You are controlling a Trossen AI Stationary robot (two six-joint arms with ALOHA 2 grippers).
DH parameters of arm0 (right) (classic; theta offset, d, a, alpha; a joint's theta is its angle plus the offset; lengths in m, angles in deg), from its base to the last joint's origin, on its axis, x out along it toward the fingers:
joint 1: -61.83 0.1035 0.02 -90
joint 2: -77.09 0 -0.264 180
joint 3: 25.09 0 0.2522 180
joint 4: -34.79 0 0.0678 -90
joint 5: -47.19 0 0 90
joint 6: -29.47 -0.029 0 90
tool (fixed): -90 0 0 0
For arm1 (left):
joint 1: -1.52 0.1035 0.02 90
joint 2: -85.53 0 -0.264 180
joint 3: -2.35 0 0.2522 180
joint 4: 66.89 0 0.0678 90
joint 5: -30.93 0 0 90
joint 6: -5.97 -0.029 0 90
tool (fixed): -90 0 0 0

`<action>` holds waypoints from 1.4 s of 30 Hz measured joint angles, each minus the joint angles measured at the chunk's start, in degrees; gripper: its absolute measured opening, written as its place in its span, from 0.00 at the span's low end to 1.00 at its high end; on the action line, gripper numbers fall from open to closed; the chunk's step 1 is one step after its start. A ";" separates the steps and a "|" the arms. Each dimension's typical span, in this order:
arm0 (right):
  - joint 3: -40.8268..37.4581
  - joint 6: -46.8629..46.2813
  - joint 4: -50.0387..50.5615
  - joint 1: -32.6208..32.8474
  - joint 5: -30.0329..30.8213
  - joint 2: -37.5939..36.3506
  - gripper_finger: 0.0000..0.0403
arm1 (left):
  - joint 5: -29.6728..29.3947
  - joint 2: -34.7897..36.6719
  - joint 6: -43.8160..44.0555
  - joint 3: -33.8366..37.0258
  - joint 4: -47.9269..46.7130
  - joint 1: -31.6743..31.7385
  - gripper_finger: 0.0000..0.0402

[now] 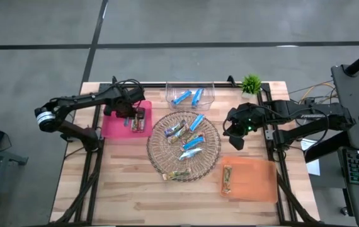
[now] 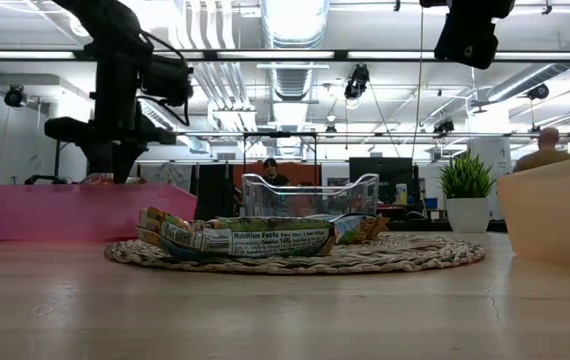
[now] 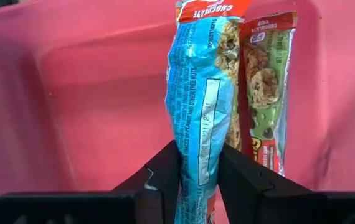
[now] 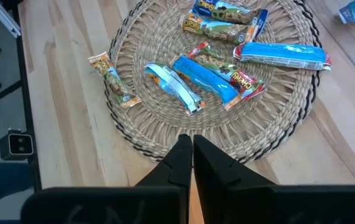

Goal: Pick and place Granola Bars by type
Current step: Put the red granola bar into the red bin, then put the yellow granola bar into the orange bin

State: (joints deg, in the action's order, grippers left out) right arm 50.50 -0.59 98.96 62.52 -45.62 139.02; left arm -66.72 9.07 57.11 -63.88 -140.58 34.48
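From above, the left end effector (image 1: 131,115) sits over the pink tray (image 1: 113,128) at the desk's (image 1: 123,195) left side, where bars already lie, while the right end effector (image 1: 235,135) hangs just right of the round wicker tray (image 1: 212,156) that carries most of the granola bars (image 1: 191,144); two blue bars rest in the clear bin (image 1: 189,94) behind it, and one brownish bar lies in the orange tray (image 1: 255,180). At desk height, the left arm stands over the pink tray and wrapped bars lie on the wicker tray in front of the clear bin. The left wrist camera shows the left end effector's fingers (image 3: 243,180) partly closed, pinching a blue-wrapped bar (image 3: 199,118) that hangs over the pink tray beside a green-wrapped bar (image 3: 266,87) lying there. The right wrist camera shows the right end effector's fingers pressed together, holding nothing, above the near rim of the wicker tray with its scattered bars.
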 joint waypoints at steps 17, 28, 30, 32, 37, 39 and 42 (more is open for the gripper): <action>0.00 0.00 -0.02 0.00 0.01 0.00 0.02 | 3.07 -0.09 -0.08 3.09 1.96 1.26 0.21; 0.00 0.00 -0.02 0.00 0.01 0.00 0.02 | 3.34 -0.09 -0.29 3.07 2.09 1.26 0.21; 0.00 0.00 -0.02 0.00 0.01 0.00 0.02 | 3.36 -0.09 -0.34 3.07 2.11 1.26 0.21; 0.00 0.00 -0.02 0.00 0.02 0.00 0.02 | 3.35 -0.09 -0.36 3.07 2.17 1.26 0.21; 0.00 0.00 -0.02 0.00 0.02 0.00 0.02 | 3.36 -0.09 -0.40 3.07 2.46 1.26 0.27; 0.00 0.00 -0.02 0.00 0.02 0.00 0.02 | 3.36 -0.10 -0.32 3.07 2.44 1.26 0.32; 0.00 0.00 -0.02 0.00 0.02 0.00 0.02 | 3.36 -0.11 -0.30 3.07 2.44 1.26 0.37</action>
State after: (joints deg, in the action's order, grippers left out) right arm 50.50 -0.59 98.94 62.52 -45.60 139.02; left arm -63.36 8.96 56.81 -60.82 -138.14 35.74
